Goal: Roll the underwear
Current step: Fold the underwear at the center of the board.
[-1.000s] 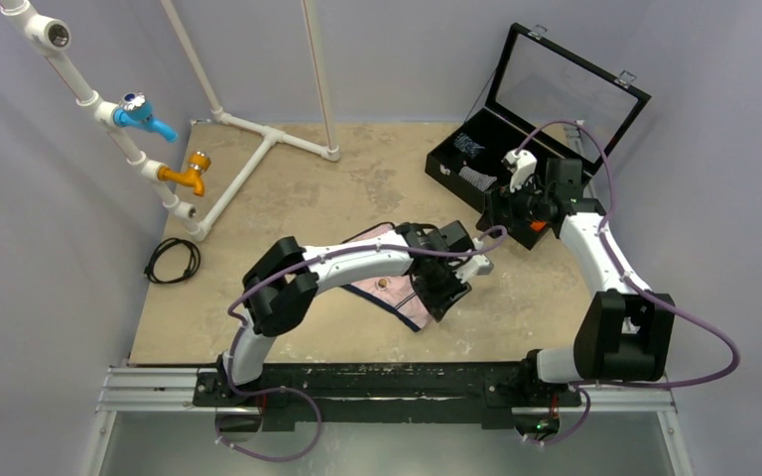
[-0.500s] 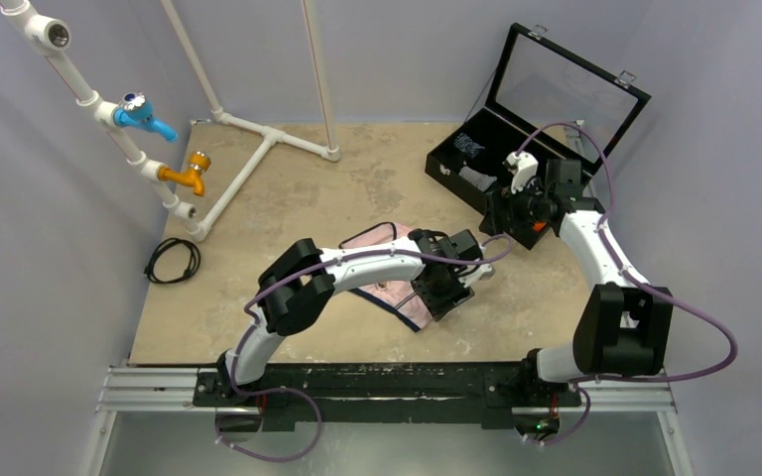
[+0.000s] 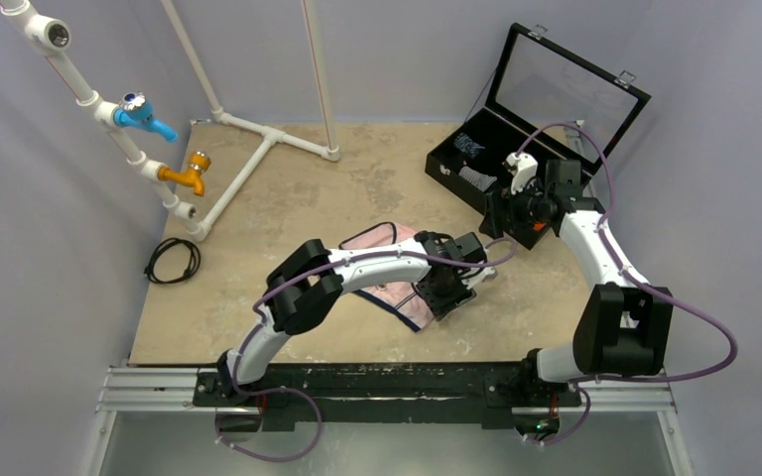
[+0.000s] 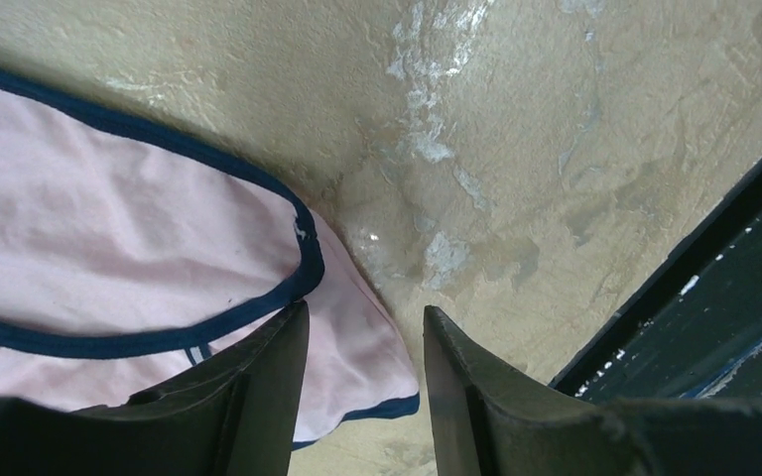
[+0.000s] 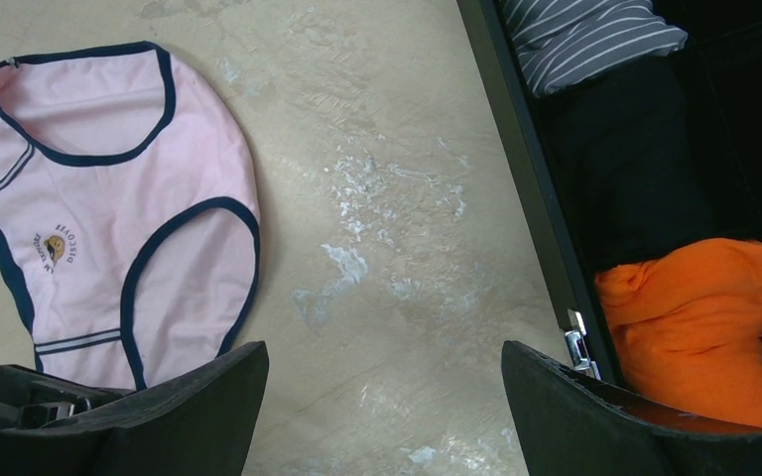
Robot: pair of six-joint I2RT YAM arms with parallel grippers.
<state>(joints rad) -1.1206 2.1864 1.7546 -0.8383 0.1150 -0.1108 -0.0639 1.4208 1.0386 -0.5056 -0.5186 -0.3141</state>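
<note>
Black fingers [image 4: 258, 402] of the left hand [image 4: 365, 332] straddle the underwear [image 4: 109, 248].

The left arm [image 3: 357, 266] was sharply bent at the elbow, its wrist tipped down; the left gripper [image 4: 365, 332] hung low with its fingers narrowly parted. The right arm [image 3: 595, 248] extended forward, and the right gripper [image 5: 382, 372] pointed down, fingers spread wide.

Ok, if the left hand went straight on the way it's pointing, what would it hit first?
The left hand would probably meet the corner of the pink underwear lying between its open fingers, with the table right beneath.
</note>
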